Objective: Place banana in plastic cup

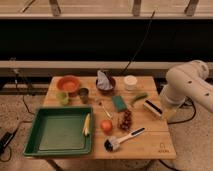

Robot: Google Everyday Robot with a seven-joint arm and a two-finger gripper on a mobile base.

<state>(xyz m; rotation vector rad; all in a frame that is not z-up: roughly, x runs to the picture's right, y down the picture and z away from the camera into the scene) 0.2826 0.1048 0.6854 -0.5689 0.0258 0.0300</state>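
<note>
Banana [86, 124]: lies lengthwise in the green tray [55, 132], against its right wall.
Plastic cup [62, 97]: upright on the tabletop [150, 132] – just behind the tray, in front of the orange bowl [68, 83], beside the dark metal cup [83, 94]; its inside cannot be seen.
End effector [152, 108]: well above the right side of the tabletop, well apart from banana and cup; fingers apart, nothing held – their outline is hard to make out.
Arm [187, 85]: white, cut off by the right edge.
Dark bowl [105, 84]: holds a crumpled grey-white cloth.
Mid-tabletop: orange fruit [106, 126], dish brush [120, 140].
</note>
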